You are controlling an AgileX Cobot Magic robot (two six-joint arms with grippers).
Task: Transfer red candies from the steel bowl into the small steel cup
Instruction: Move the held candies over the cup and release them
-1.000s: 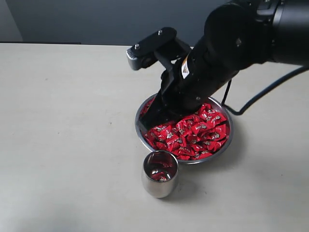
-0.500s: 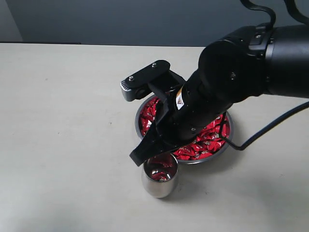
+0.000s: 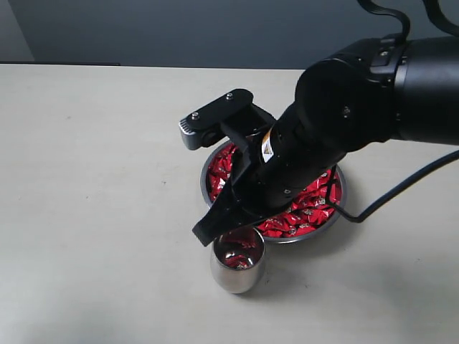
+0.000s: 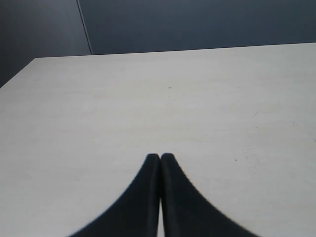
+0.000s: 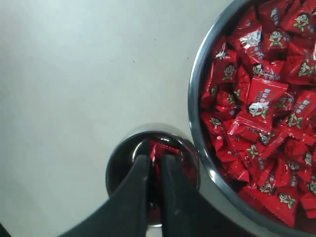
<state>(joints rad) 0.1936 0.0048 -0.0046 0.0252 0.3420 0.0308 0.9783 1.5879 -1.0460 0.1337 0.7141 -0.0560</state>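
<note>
The steel bowl (image 3: 338, 204) sits mid-table, heaped with red candies (image 3: 305, 213); my right arm covers much of it. Just in front stands the small steel cup (image 3: 237, 271) with a few red candies inside. My right gripper (image 3: 209, 232) hovers directly over the cup's mouth. In the right wrist view its fingers (image 5: 157, 157) are shut on one red candy (image 5: 158, 148), with the cup (image 5: 117, 155) beneath and the bowl (image 5: 194, 106) full of candies (image 5: 261, 98) beside it. My left gripper (image 4: 160, 157) is shut on nothing above bare table, out of the exterior view.
The pale table (image 3: 93, 179) stretches wide to the left of the bowl and cup. A black cable (image 3: 401, 190) runs off the right arm across the table at the right. A dark wall (image 3: 179, 29) stands behind the table's far edge.
The right gripper has come down from above the bowl and swung forward to hang over the cup with a candy. It has held still for the last half second.
</note>
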